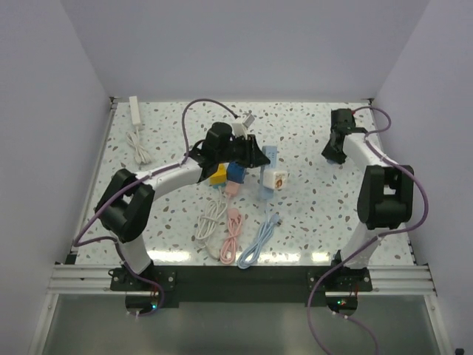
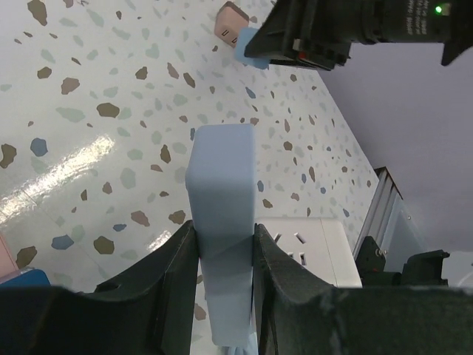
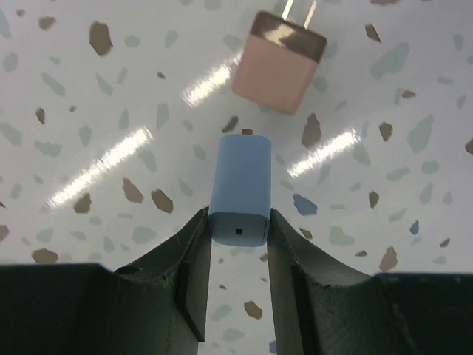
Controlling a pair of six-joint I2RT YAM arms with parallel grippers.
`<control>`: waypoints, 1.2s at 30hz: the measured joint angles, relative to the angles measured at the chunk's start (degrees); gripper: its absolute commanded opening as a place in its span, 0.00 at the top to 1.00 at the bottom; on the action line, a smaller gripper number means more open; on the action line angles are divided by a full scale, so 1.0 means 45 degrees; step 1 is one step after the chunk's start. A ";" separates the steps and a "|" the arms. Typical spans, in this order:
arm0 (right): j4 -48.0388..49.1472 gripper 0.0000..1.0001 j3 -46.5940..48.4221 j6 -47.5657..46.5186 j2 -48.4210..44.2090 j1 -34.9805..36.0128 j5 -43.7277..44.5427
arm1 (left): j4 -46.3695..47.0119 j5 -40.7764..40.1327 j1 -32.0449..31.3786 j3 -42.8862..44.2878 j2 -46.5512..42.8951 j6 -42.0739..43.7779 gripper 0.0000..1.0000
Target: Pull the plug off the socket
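My left gripper (image 2: 222, 240) is shut on a tall pale-blue socket strip; from above it shows at mid-table (image 1: 270, 155) with the gripper (image 1: 256, 154) to its left. The white plug sits on the socket strip, its slots showing bare; from above it sits at the front end of the strip (image 1: 275, 179). My right gripper (image 3: 238, 222) is shut on a small blue charger block (image 3: 239, 181) held over the table at the back right (image 1: 335, 151).
A pink charger (image 3: 279, 63) lies on the table beyond the right gripper. Yellow (image 1: 219, 176), blue (image 1: 236, 174) and pink (image 1: 231, 189) plugs sit under the left arm. White (image 1: 211, 222), pink (image 1: 233, 233) and blue (image 1: 259, 240) cables lie in front. A white power strip (image 1: 135, 111) lies back left.
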 measured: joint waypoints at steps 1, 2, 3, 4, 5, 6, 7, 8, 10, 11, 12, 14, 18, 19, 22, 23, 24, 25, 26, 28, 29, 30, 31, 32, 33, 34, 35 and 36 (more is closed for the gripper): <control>0.0005 1.00 0.0389 0.0112 0.0379 -0.0083 -0.0073 | 0.0005 0.0000 0.0000 -0.0063 -0.0131 0.0000 1.00; -0.0039 1.00 0.0933 0.0194 0.0855 -0.0185 -0.0204 | 0.0039 -0.0005 0.0000 -0.0136 -0.0209 -0.0005 1.00; 0.0024 1.00 0.1549 0.0262 0.1321 -0.0282 -0.0267 | 0.0063 -0.0019 0.0000 -0.0204 -0.0238 -0.0010 1.00; 0.0112 0.95 0.2157 0.0311 0.1787 -0.0389 -0.0316 | 0.0034 -0.0039 0.0000 -0.0228 -0.0243 -0.0019 1.00; 0.0136 0.79 0.2754 0.0389 0.2220 -0.0510 -0.0330 | -0.0015 -0.0087 0.0000 -0.0257 -0.0238 -0.0039 1.00; 0.0194 0.70 0.3254 0.0461 0.2599 -0.0641 -0.0330 | -0.0034 -0.0102 0.0000 -0.0306 -0.0238 -0.0058 1.00; 0.0165 0.50 0.3721 0.0510 0.2929 -0.0772 -0.0330 | -0.0087 -0.0107 0.0000 -0.0321 -0.0238 -0.0092 1.00; 0.0165 0.41 0.4056 0.0612 0.3177 -0.0874 -0.0335 | -0.0170 -0.0121 0.0000 -0.0321 -0.0238 -0.0097 1.00; 0.0126 0.30 0.4707 0.0695 0.3672 -0.1112 -0.0403 | -0.0282 -0.0209 0.0000 -0.0321 -0.0238 -0.0107 1.00; 0.0102 0.25 0.4891 0.0729 0.3813 -0.1219 -0.0491 | -0.0330 -0.0267 0.0000 -0.0321 -0.0233 -0.0107 1.00; 0.0102 0.22 0.4959 0.0738 0.3871 -0.1302 -0.0559 | -0.0403 -0.0345 0.0000 -0.0321 -0.0233 -0.0107 1.00; 0.0146 0.18 0.4877 0.0704 0.3793 -0.1389 -0.0636 | -0.0612 -0.0534 0.0000 -0.0311 -0.0209 -0.0107 1.00; 0.0291 0.18 0.3876 0.0690 0.2735 -0.1394 -0.1044 | -0.1001 -0.0899 0.0000 -0.0194 -0.0029 -0.0107 1.00; 0.0437 0.18 0.3424 0.0636 0.2171 -0.1389 -0.1423 | -0.1122 -0.1010 0.0000 -0.0092 0.0073 -0.0112 1.00; 0.0520 0.18 0.2200 0.0461 0.0160 -0.1282 -0.2662 | -0.1311 -0.1171 0.0000 0.0175 0.0447 -0.0121 1.00; 0.0602 0.18 0.1836 0.0374 -0.0583 -0.1190 -0.3133 | -0.1316 -0.1185 0.0000 0.0228 0.0583 -0.0136 1.00; 0.0680 0.18 0.1438 0.0248 -0.1345 -0.1025 -0.3609 | -0.1316 -0.1175 0.0000 0.0301 0.0733 -0.0160 1.00; 0.0787 0.18 0.1010 0.0087 -0.2084 -0.0767 -0.4022 | -0.1316 -0.1161 0.0000 0.0393 0.0903 -0.0223 1.00; 0.0874 0.18 0.0651 -0.0039 -0.2676 -0.0491 -0.4396 | -0.1311 -0.1132 0.0005 0.0476 0.1064 -0.0253 1.00; 0.0976 0.17 -0.0194 -0.0325 -0.3871 0.0355 -0.5430 | -0.1316 -0.1015 0.0005 0.0729 0.1462 -0.0355 1.00; 0.1112 0.16 -0.0627 -0.0476 -0.4333 0.0777 -0.5974 | -0.1316 -0.0962 0.0000 0.0826 0.1632 -0.0423 1.00; 0.1166 0.15 -0.1054 -0.0607 -0.4697 0.1195 -0.6591 | -0.1316 -0.0923 0.0000 0.0899 0.1758 -0.0442 1.00; 0.1195 0.12 -0.1481 -0.0777 -0.4998 0.1545 -0.7159 | -0.1321 -0.0865 0.0005 0.0957 0.1851 -0.0471 1.00; 0.1195 0.11 -0.1904 -0.1020 -0.5246 0.1831 -0.7606 | -0.1311 -0.0816 0.0010 0.0991 0.1909 -0.0481 1.00; 0.1064 0.10 -0.2244 -0.1243 -0.5430 0.2084 -0.7951 | -0.1302 -0.0753 0.0015 0.1010 0.1933 -0.0505 1.00; 0.0962 0.08 -0.2472 -0.1443 -0.5527 0.2322 -0.8092 | -0.1282 -0.0675 0.0015 0.1025 0.1933 -0.0539 1.00; 0.0865 0.07 -0.2701 -0.1676 -0.5615 0.2540 -0.8325 | -0.1263 -0.0627 0.0015 0.1030 0.1933 -0.0554 1.00; 0.0787 0.07 -0.2895 -0.1904 -0.5654 0.2754 -0.8524 | -0.1229 -0.0549 0.0024 0.1039 0.1933 -0.0568 1.00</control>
